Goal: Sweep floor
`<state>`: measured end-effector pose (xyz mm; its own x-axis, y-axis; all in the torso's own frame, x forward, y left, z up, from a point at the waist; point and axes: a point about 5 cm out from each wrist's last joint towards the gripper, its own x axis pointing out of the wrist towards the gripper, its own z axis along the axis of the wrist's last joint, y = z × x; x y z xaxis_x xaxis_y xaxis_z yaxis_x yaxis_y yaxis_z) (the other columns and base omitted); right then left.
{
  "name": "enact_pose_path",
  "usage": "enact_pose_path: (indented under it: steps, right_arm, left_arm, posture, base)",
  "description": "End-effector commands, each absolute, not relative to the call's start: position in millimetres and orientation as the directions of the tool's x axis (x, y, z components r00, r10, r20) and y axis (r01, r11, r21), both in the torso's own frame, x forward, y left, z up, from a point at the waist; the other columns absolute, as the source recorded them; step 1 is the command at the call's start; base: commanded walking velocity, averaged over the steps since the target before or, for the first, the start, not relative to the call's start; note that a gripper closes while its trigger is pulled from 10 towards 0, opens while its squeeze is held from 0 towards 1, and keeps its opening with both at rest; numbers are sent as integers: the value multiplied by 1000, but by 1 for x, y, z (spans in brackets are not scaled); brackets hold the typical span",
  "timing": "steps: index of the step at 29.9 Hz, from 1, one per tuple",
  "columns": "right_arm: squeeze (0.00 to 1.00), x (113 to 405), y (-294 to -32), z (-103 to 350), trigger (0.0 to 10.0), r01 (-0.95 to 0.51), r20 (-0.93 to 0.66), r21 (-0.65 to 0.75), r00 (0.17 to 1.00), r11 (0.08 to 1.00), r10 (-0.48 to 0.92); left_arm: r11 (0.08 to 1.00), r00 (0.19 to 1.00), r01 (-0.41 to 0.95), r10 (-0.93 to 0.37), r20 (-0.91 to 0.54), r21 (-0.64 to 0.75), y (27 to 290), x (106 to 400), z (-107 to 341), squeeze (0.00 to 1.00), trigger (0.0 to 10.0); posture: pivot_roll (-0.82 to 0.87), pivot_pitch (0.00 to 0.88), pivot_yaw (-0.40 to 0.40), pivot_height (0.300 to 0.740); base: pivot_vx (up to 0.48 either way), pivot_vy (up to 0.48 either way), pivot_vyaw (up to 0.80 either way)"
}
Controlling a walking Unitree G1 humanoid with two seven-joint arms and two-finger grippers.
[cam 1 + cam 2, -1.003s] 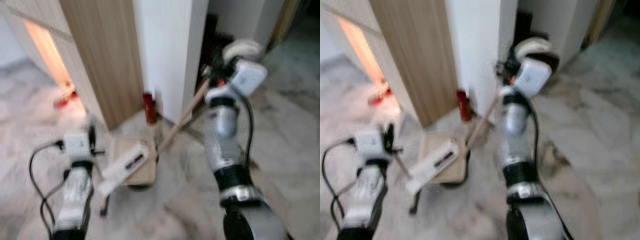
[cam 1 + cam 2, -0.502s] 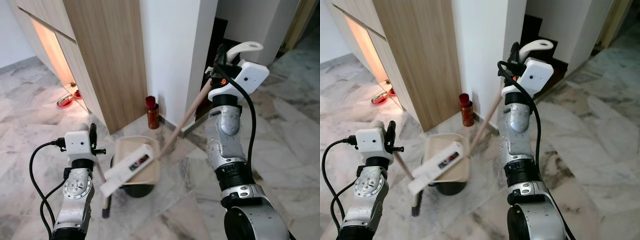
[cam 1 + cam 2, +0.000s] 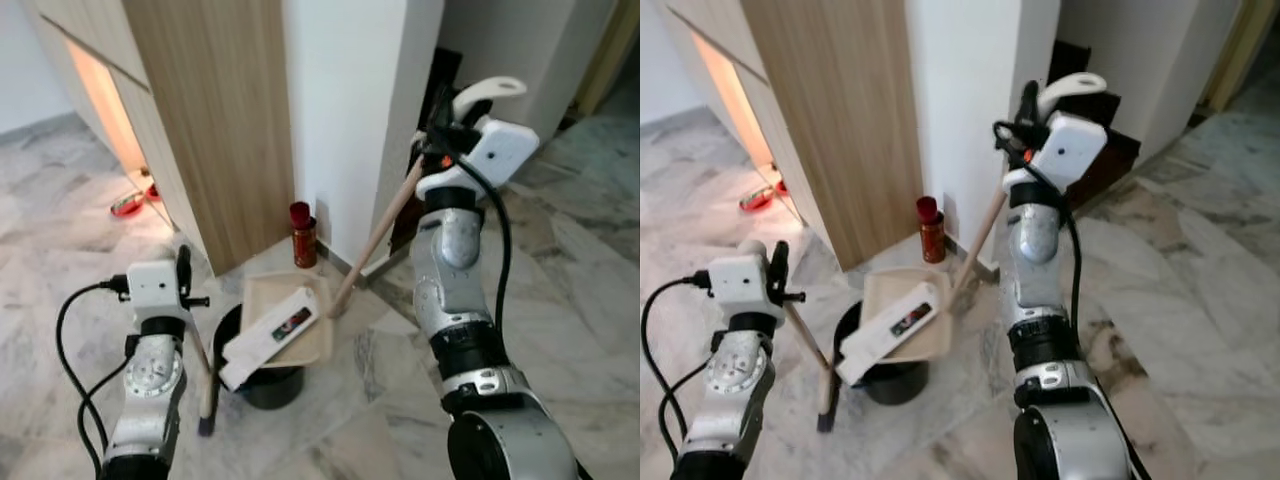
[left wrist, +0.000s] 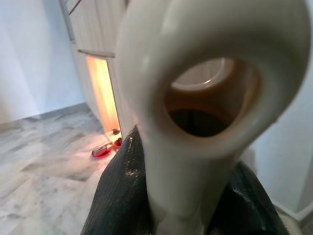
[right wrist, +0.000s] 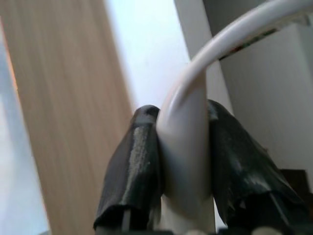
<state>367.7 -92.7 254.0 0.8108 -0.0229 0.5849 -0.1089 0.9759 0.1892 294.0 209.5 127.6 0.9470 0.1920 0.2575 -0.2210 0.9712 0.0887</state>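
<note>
A: What is the biggest thing in front?

B: The grey-veined marble floor [image 3: 560,290], with a light wood cabinet [image 3: 220,110] and a white wall pillar [image 3: 350,100] standing on it.

A: And the sweeping gear?

B: A beige plastic dustpan [image 3: 290,320] tilts over a round black bin [image 3: 262,385] on the floor near the cabinet's corner. The dustpan's long wooden stick with a white curved handle [image 3: 385,228] slants up past the pillar.

A: The tools?

B: The right tool [image 5: 183,161] is clenched on the dustpan's white handle, both fingers [image 5: 134,171] pressing its sides. The left tool [image 4: 181,196] grasps the broom's cream looped handle [image 4: 200,98].

A: Anything smaller?

B: 1 small red bottle [image 3: 931,232] stands at the pillar's foot.
</note>
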Motion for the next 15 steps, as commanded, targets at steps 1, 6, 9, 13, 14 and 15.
enact_pose_path:
  steps: [1, 6, 9, 13, 14, 15]
  right_arm:
    - [0, 365, -101, 274, 10000, -107, 647, 237, 759, 966, -74]
    - [0, 365, -100, 275, 10000, -111, 647, 239, 759, 965, -73]
    - [0, 364, -99, 275, 10000, -113, 650, 238, 757, 965, -72]
    - [0, 362, -97, 279, 10000, -119, 668, 226, 741, 967, -65]
    - [0, 360, -95, 281, 10000, -124, 684, 213, 727, 969, -57]
    - [0, 359, -94, 283, 10000, -126, 691, 209, 720, 970, -55]
  left_arm:
    - [975, 934, -207, 172, 315, 81, 204, 297, 140, 0, 10000]
    - [974, 930, -214, 179, 321, 77, 205, 296, 140, 0, 10000]
    - [975, 931, -209, 174, 321, 76, 205, 296, 140, 0, 10000]
    - [975, 932, -207, 173, 320, 77, 205, 296, 140, 0, 10000]
    - [975, 932, -207, 173, 320, 76, 205, 296, 140, 0, 10000]
    - [975, 932, -207, 173, 319, 76, 205, 296, 140, 0, 10000]
  posture:
    - [94, 0, 34, 740]
    - [95, 0, 34, 740]
    - [95, 0, 33, 740]
    - [94, 0, 33, 740]
    - [94, 0, 33, 740]
    - [92, 0, 33, 740]
  base:
    - [289, 0, 0]
    - [109, 0, 0]
    - [0, 0, 0]
    - [0, 0, 0]
    - [0, 0, 0]
    - [0, 0, 0]
